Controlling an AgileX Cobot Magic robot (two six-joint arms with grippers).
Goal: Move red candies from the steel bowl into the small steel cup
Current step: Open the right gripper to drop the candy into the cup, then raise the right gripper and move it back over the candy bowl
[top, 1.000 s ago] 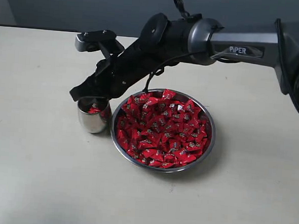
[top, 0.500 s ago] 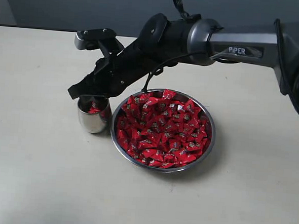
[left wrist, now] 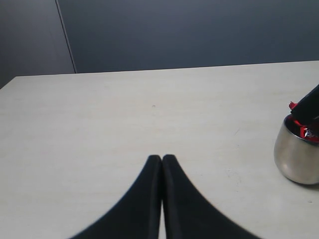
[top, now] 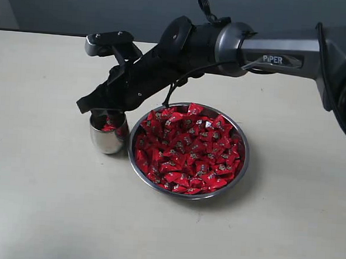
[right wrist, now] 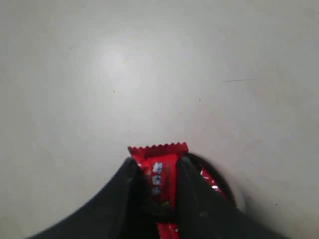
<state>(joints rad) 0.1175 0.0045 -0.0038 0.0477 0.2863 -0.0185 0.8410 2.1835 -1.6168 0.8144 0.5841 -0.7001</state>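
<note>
Over the small steel cup (top: 107, 136), the right hand (top: 95, 108) is pinching one candy (right wrist: 158, 152). Right wrist view: it's clamped between both fingers, with the zigzag wrapper end poking out past the tips. The dark rim with red inside just below looks like the cup mouth, though I can't be sure.

Layout:
- Cup stands upright on the table (top: 39, 203), just beside the steel bowl (top: 186, 196), on the left of the exterior view. I can't tell if the rims touch.
- A few red pieces (top: 108, 126) are in the cup.
- Bowl is heaped with red candies (top: 186, 148).
- Left hand (left wrist: 162, 160): fingers pressed together, holding nothing, well above bare table. Not involved.

Handling, my read:
- Candies are very light. The glossy wrapper is probably slick and crinkly over a firmer core.
- Grip across the fat middle, as this one looks gripped. The crimped ends are thin film and would likely slip or fold.
- A loose pile means neighbours can shift or ride up with a pick, so go for a piece lying on top and clear of the others.
- They're not fragile, so moderate squeeze is fine.
- Cup is the risk. It has a small mouth and a polished rounded body, and is likely light enough to skid or tip if a finger clips the rim.
- Release centred over the mouth, from close above. A light wrapped piece could bounce off the steel.
</note>
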